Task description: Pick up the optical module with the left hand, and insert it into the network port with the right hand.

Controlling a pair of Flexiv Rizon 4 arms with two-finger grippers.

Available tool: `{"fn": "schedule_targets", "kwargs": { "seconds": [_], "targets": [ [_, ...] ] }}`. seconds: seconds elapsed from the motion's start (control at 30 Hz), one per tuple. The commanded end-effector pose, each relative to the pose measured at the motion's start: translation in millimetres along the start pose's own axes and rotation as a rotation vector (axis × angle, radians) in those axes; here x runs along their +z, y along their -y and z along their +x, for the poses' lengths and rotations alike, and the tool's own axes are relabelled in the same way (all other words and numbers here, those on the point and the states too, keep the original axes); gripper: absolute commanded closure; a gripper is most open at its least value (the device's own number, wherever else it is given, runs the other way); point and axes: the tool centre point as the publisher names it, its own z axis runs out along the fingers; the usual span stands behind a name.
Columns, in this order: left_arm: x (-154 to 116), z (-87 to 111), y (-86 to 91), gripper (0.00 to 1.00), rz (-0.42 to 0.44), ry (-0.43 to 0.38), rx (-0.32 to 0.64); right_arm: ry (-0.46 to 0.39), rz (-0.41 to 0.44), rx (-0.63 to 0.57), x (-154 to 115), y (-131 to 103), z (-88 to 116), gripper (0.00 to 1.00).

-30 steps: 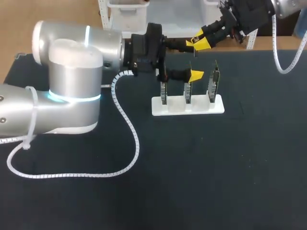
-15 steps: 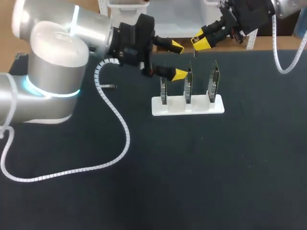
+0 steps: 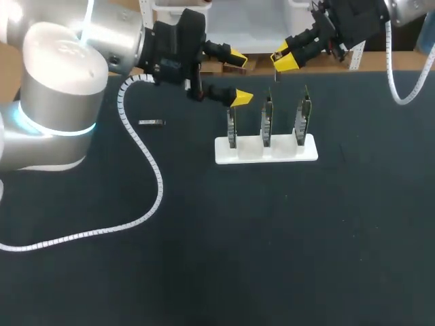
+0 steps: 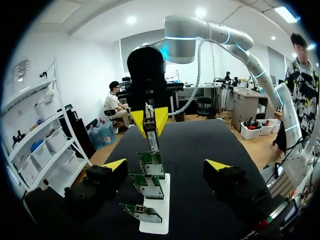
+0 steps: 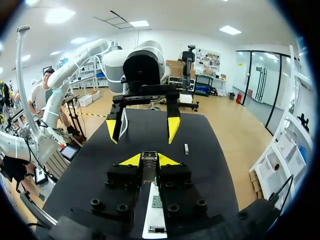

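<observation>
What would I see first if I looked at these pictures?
Probably the bright yellow: the left gripper hangs wide open just beside the white stand, which holds three green boards upright. At the far edge of the table, the right gripper pinches a small optical module.

— How do the arms look?
— The left arm (image 3: 61, 88) is smooth silver with a cyan light ring and white spiral cable (image 3: 160, 193). The left gripper (image 3: 240, 77) and right gripper (image 3: 284, 58) are black, yellow-tipped.
</observation>
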Motion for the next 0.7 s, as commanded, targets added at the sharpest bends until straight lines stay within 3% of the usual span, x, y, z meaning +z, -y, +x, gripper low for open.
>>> {"fn": "schedule_targets", "kwargs": {
  "seconds": [0.03,0.27,0.7],
  "targets": [
    [-0.7,0.8,2.8,0.00,-0.007,0.002,0.001,-0.011,0.041,0.043,-0.1,-2.9,7.5,1.00],
    [-0.7,0.8,2.8,0.00,-0.007,0.002,0.001,0.000,0.044,0.092,5.7,-15.2,20.8,1.00],
    [-0.7,0.8,2.8,0.00,-0.007,0.002,0.001,0.007,0.031,0.103,18.4,-15.3,31.1,1.00]
  ]
}}
